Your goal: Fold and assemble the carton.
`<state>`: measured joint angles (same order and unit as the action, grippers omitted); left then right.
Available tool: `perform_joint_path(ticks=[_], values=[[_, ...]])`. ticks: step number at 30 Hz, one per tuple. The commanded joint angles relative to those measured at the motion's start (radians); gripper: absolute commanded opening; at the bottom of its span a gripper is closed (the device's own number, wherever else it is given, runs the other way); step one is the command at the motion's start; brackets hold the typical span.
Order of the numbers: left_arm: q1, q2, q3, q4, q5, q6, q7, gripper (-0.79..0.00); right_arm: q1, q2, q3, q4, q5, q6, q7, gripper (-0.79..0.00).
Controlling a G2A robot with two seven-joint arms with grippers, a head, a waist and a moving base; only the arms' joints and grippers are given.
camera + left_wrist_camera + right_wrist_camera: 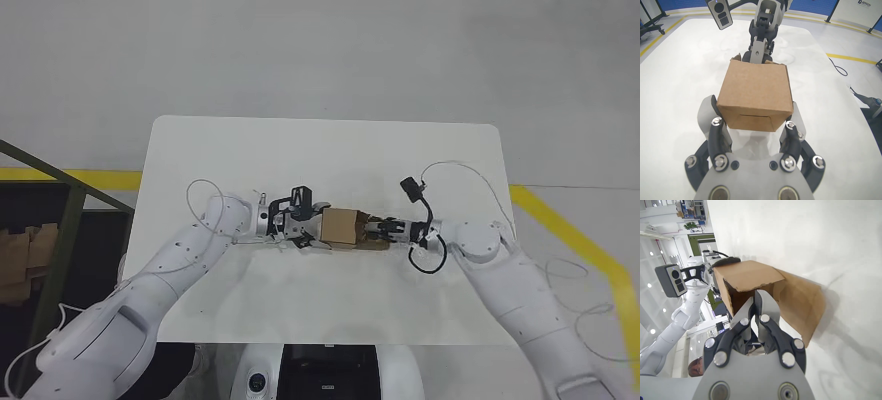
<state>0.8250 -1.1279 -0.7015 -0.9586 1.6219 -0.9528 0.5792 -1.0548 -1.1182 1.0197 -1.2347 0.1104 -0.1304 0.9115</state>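
Note:
A brown carton (pixel 343 227) is held on its side above the middle of the white table (pixel 300 150). My left gripper (pixel 305 228) holds the closed end: its two fingers (pixel 713 106) press against opposite side walls of the carton (pixel 755 91). From the other side, my right gripper (pixel 375 232) is shut, with its tips (pixel 757 296) just inside the carton's (pixel 753 275) open end, under the ragged top edge. A loose flap (pixel 800 306) of the open end hangs down above the table. The right gripper (pixel 758 55) is also visible beyond the carton in the left wrist view.
A thin white cable (pixel 450 170) loops over the table's right part and a black cable (pixel 425 262) curls by the right wrist. Bare table lies in front of and behind the carton. Yellow floor tape (pixel 560 225) runs beside the table.

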Motion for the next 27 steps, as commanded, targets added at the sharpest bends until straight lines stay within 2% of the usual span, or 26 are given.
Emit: perform_joint_path(ticks=[1, 11, 18, 27], values=[[0.002, 0.001, -0.001, -0.002, 0.002, 0.0, 0.001, -0.148, -0.007, 0.005, 0.019, -0.008, -0.007, 0.007, -0.018, -0.785], [0.008, 0.004, -0.007, -0.011, 0.004, -0.004, 0.001, -0.154, 0.023, -0.004, 0.017, 0.043, -0.01, -0.001, -0.065, -0.785], [0.011, 0.006, -0.011, -0.015, 0.001, -0.006, 0.0, -0.154, 0.071, -0.03, -0.059, 0.11, 0.012, -0.038, 0.006, -0.785], [0.014, 0.008, -0.015, -0.024, 0.002, -0.006, 0.0, -0.157, 0.08, -0.049, -0.09, 0.124, 0.061, -0.051, 0.015, -0.785]])
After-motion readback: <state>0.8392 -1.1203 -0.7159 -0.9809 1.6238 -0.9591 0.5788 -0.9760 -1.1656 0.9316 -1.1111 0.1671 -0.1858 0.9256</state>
